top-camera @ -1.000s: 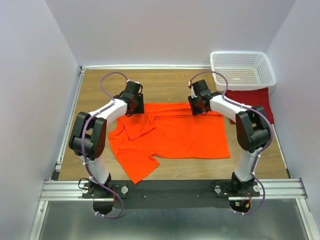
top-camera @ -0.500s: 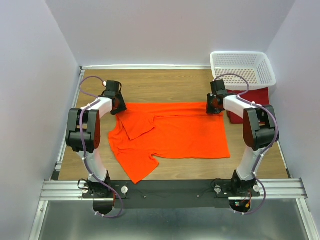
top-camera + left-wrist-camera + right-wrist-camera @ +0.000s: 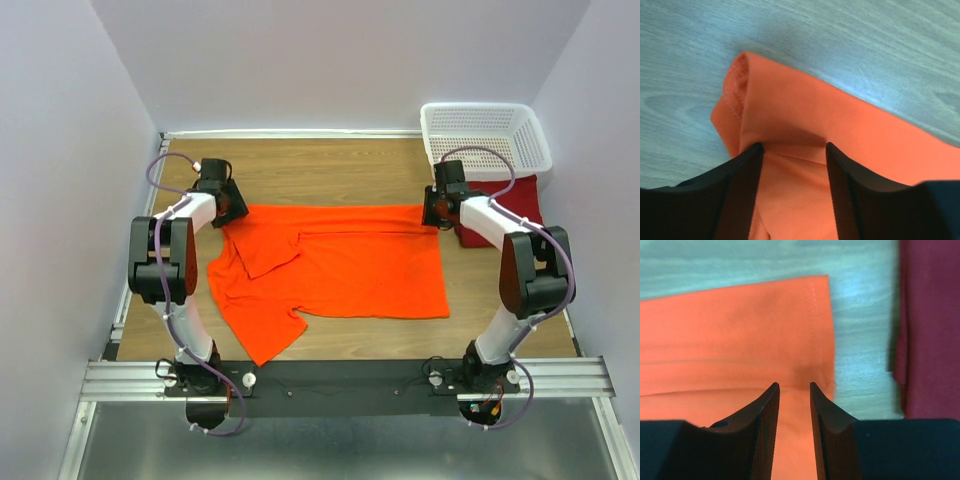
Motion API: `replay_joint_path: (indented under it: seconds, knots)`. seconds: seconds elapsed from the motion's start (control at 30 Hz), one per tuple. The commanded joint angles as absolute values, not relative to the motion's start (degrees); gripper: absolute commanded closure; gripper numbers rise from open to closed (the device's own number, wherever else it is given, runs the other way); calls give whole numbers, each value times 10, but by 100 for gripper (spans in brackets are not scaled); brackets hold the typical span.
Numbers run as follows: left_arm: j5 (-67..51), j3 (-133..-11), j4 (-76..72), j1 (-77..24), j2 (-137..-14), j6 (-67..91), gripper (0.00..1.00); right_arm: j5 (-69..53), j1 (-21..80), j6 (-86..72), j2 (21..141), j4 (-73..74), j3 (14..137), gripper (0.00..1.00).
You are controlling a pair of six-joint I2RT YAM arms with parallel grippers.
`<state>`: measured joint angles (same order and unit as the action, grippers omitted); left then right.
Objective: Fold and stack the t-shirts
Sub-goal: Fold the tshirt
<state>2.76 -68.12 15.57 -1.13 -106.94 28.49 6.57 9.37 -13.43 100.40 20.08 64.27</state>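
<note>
Left wrist view, left tool (image 3: 791,150) spread astride orange t-shirt (image 3: 840,120) corner, right tool (image 3: 794,386) part open at its hem

Orange shirt (image 3: 350,270) is lying flat and spread wide. Its far edge runs from the left pincer (image 3: 228,206) across to the right pincer (image 3: 436,212), with one sleeve flopped inward. Maroon shirt (image 3: 528,196) is a folded rectangle just right of the right pincer.

Parted end effector (image 3: 793,147) straddles the bunched orange t-shirt (image 3: 855,120).
</note>
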Motion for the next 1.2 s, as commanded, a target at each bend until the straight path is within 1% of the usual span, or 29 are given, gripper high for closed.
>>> replay_joint_path:
  seconds: [0.0,0.07,0.27,0.4,0.43,0.47,0.5,0.57,0.87,1.0,1.17]
  knots:
    - [12,-704,185,-4,-1014,279,31,37,98,-111,973,217,671,62]
    - [7,-708,191,-4,-997,276,31,28,112,-92,977,221,684,62]
    - [17,-699,214,-9,-932,263,30,48,213,-8,1026,231,718,62]
    - [42,-668,221,-44,-901,238,30,26,266,25,1065,230,754,62]
    - [48,-662,221,-66,-894,233,30,25,272,28,1075,229,771,63]
    - [52,-648,221,-74,-892,234,31,22,279,32,1095,229,779,67]
    - [51,-641,221,-82,-889,237,31,17,289,41,1105,229,788,69]
    - [41,-628,221,-98,-890,246,31,11,301,49,1129,228,809,72]
    - [40,-607,220,-128,-886,255,32,-17,332,78,1179,227,844,72]
    - [45,-603,221,-128,-885,253,31,-20,341,88,1186,227,845,71]
    - [42,-599,221,-128,-888,252,32,-25,346,96,1189,228,840,66]
